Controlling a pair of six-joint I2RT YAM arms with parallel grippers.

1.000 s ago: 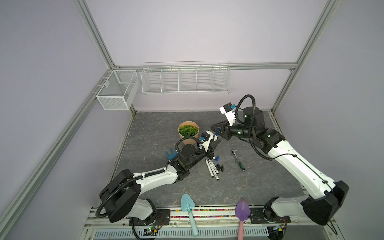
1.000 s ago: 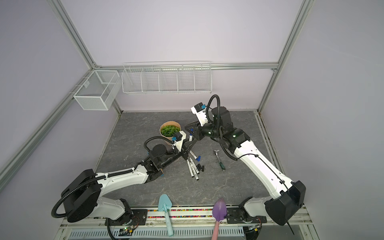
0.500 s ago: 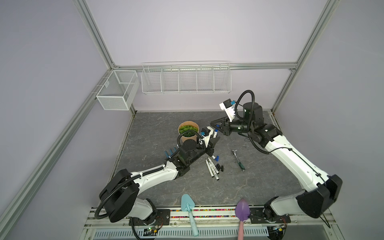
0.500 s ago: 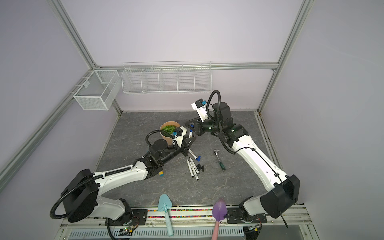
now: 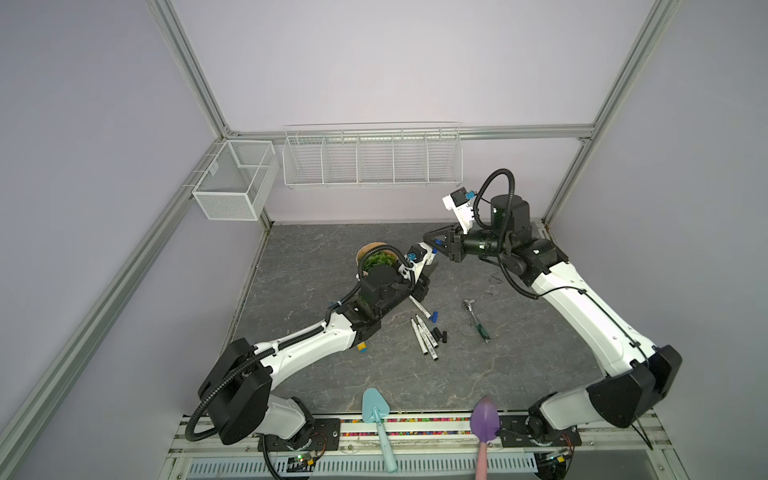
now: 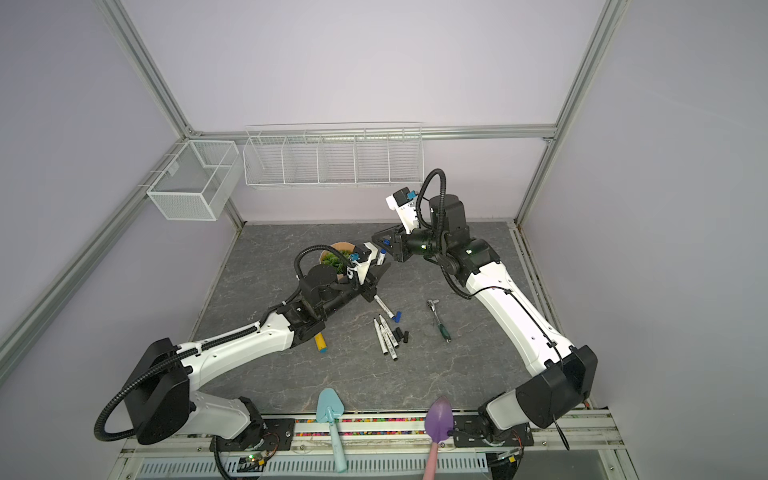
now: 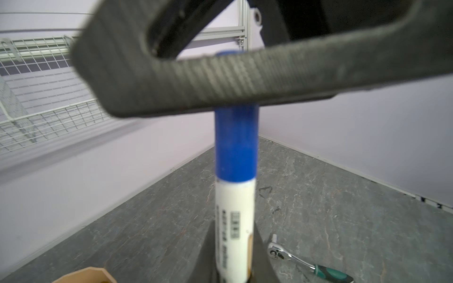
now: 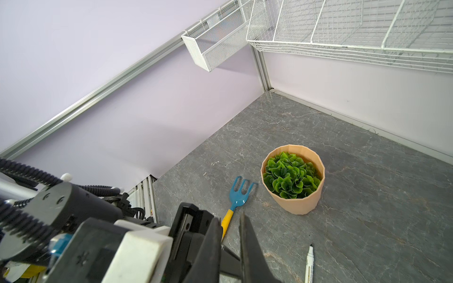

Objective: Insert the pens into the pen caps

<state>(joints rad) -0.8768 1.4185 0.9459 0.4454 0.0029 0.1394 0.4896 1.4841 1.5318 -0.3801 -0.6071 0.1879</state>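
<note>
Only the left wrist view shows the cap [image 7: 236, 147] seated: left gripper [image 7: 234, 259] clamps pen [image 7: 234, 220], right gripper [image 5: 430, 242] cap

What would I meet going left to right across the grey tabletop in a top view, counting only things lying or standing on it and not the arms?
plant pot → loose pens → ratchet tool. The caps beside the pens and the rake under the left arm overlap these, so they are left out.

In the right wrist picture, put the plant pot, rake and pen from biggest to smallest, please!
1. plant pot
2. rake, handle partly hidden
3. pen, cut off at the picture's edge
</note>
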